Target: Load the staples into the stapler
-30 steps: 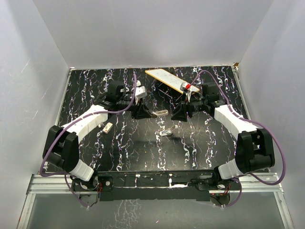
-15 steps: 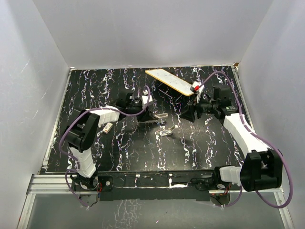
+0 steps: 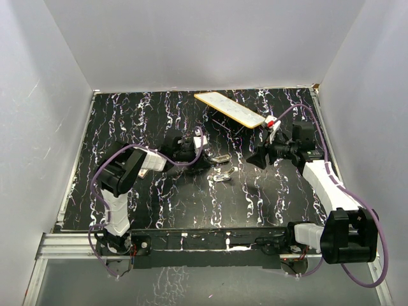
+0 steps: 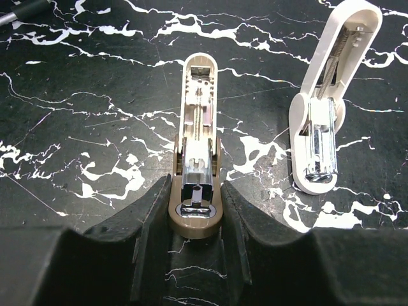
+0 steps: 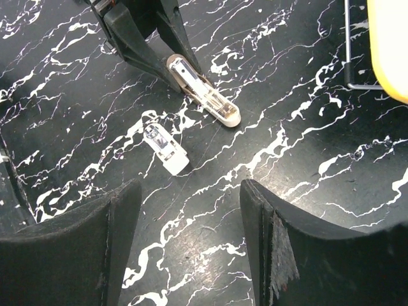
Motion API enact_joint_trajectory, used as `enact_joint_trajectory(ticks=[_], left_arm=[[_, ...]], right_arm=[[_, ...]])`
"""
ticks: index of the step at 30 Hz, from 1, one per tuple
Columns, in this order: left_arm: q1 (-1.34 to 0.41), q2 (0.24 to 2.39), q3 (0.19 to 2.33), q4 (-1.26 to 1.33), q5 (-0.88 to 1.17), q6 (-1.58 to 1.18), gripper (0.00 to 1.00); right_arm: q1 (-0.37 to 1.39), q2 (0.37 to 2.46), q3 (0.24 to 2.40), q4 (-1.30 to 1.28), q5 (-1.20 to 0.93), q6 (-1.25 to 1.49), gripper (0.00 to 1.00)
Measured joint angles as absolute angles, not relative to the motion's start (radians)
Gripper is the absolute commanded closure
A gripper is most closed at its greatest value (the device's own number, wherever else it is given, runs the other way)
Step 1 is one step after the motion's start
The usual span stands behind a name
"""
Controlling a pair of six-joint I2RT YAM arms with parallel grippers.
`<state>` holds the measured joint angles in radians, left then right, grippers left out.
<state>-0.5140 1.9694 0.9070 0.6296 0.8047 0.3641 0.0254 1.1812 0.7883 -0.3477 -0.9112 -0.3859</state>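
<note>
Two small staplers lie opened on the black marbled table. The tan-based stapler [image 4: 196, 153] lies flat with its near end between my left gripper's fingers [image 4: 156, 210], which press against both of its sides. My left gripper [image 3: 207, 159] is shut on it. The same stapler [image 3: 220, 159] shows in the top view and in the right wrist view [image 5: 204, 94]. A white stapler [image 4: 320, 121] lies just to its right, free [image 3: 223, 175] [image 5: 164, 148]. My right gripper [image 3: 256, 156] [image 5: 190, 188] is open and empty, right of both. No loose staples show.
A long yellow-edged flat board [image 3: 229, 109] stands on a wire frame at the back, its corner also in the right wrist view [image 5: 390, 44]. A dark pen tip [image 4: 22, 9] lies left of the stapler. White walls enclose the table on three sides.
My left gripper has moved down, still closed around the near end of the tan stapler. My right gripper has drawn back to the right, away from the staplers.
</note>
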Motion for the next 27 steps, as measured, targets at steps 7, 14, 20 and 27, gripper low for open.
enact_joint_trajectory(ticks=[7, 14, 20, 27], left_arm=[[-0.515, 1.969, 0.838, 0.711, 0.788, 0.348, 0.43], [-0.521, 1.953, 0.779, 0.788, 0.776, 0.339, 0.26], [-0.516, 1.888, 0.728, 0.757, 0.734, 0.337, 0.15], [-0.476, 1.629, 0.904, 0.258, 0.527, 0.364, 0.11]], right_arm=[[0.016, 1.174, 0.788, -0.331, -0.915, -0.385, 0.34], [0.011, 1.173, 0.775, -0.318, -0.92, -0.382, 0.33], [0.011, 1.173, 0.773, -0.314, -0.923, -0.375, 0.32], [0.011, 1.213, 0.801, -0.337, -0.908, -0.377, 0.31]])
